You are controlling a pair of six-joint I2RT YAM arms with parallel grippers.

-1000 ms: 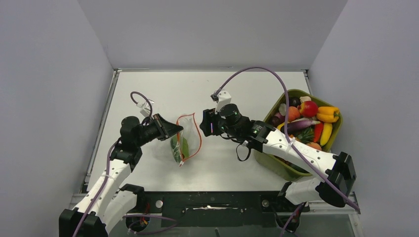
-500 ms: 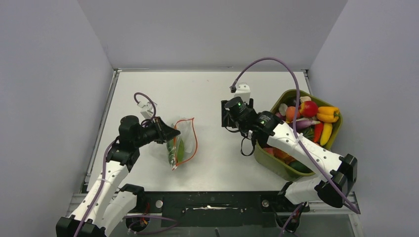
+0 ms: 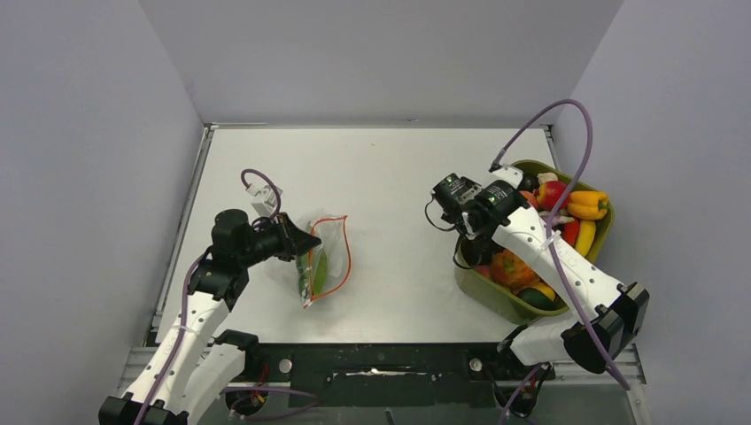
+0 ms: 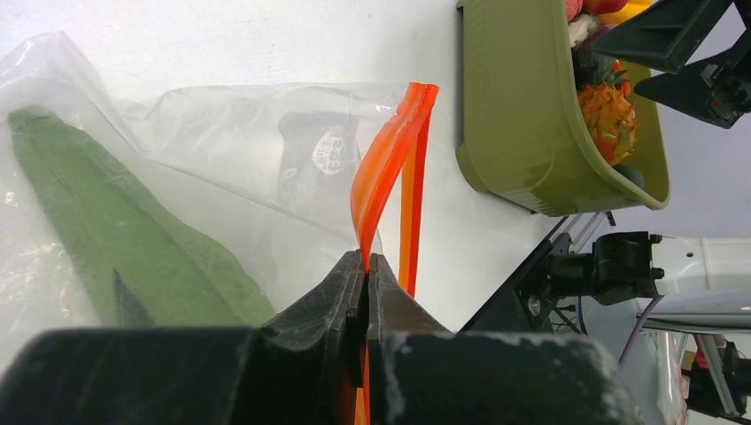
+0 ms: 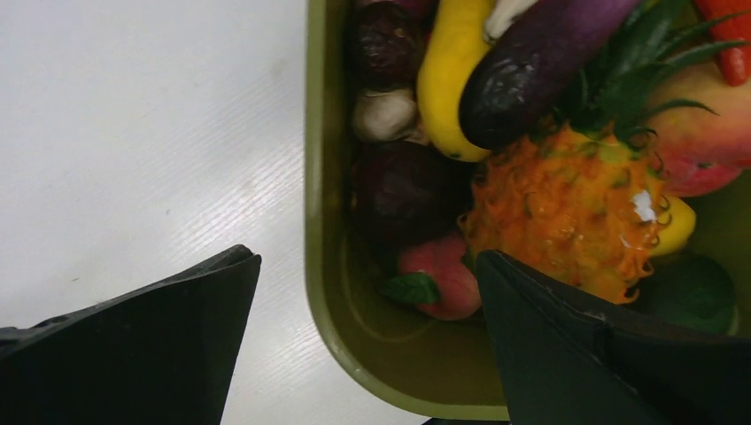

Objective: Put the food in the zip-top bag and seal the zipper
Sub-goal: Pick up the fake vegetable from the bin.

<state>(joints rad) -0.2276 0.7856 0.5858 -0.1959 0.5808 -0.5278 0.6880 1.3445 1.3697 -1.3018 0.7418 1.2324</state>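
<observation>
Zip-top bag [image 3: 326, 257] is found on the left half of the desk [image 3: 390, 168], well apart from the green tub [image 3: 483, 292] at the right edge, with bare desk left between them. Its orange-red zipper [image 4: 390, 168] is pinched by the left claw [image 4: 365, 266], and the mouth is held gaping. A green food piece [image 4: 115, 239] is seen inside. The right claw [image 5: 365, 261] is spread wide over the tub's rim, nothing held.
</observation>
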